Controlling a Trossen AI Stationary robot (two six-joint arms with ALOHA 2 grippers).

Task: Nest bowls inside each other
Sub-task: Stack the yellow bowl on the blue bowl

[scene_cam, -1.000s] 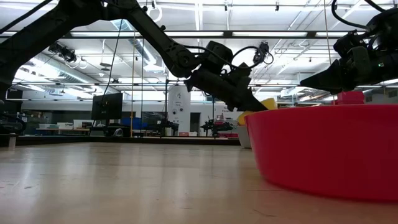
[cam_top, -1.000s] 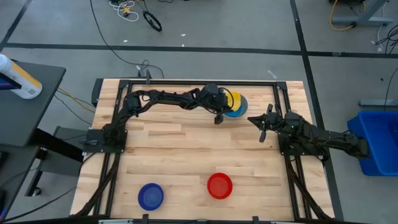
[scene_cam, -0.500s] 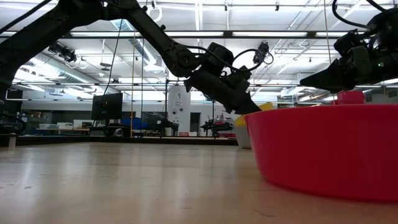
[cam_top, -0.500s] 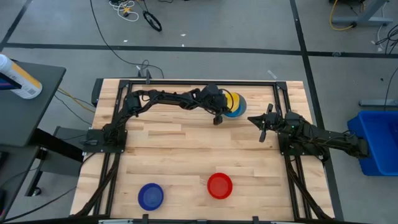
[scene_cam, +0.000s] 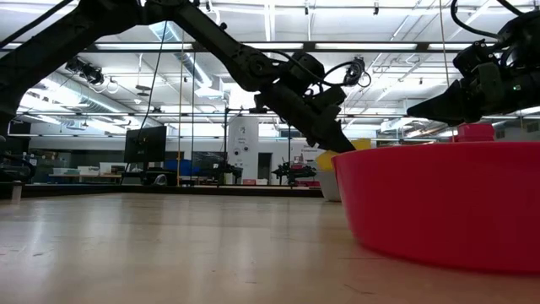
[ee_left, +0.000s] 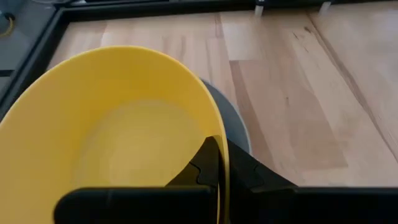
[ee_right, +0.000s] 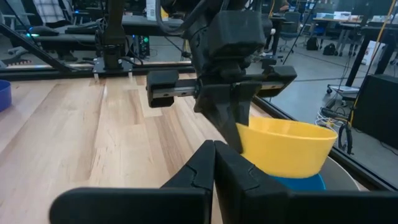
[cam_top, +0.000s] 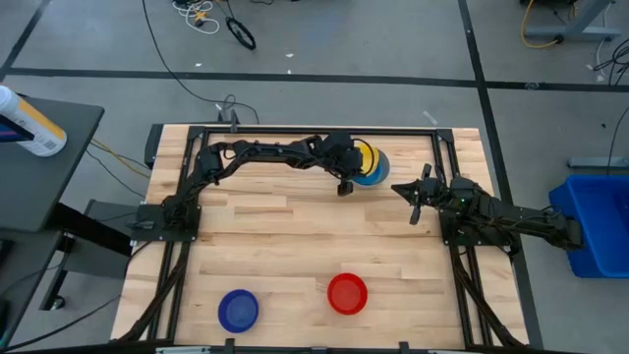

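1. Wooden plank counter (cam_top: 295, 246) framed by black rails, on a grey floor crossed by dark tape lines and loose cables; the low view looks out into a bright workshop with ceiling strip lights.
2. Yellow bowl (ee_right: 283, 147): smooth, glossy plastic, round, plain inside. It sits tilted in the stack at the far edge of the counter, above a light blue bowl (ee_right: 301, 182), with a grey bowl (ee_left: 233, 121) rim showing beneath it in the left wrist view.
3. Red bowl (cam_top: 347, 293) stands alone near the front edge, upright and empty; in the low view it fills the right foreground.
4. Dark blue bowl (cam_top: 238, 310) stands to the left of the red one, well apart from it, also upright.
5. No writing on the bowls can be read; none of the room's signs are legible.
6. Left claw (ee_right: 233, 127) is clenched on the yellow bowl's rim, one finger inside the wall and one outside; its arm reaches from the left base across the far side of the counter, with the wrist angled down onto the stack.
7. Right claw (cam_top: 414, 204) is clenched on nothing, hanging above the counter just right of the stack, its arm folded back toward the right base.
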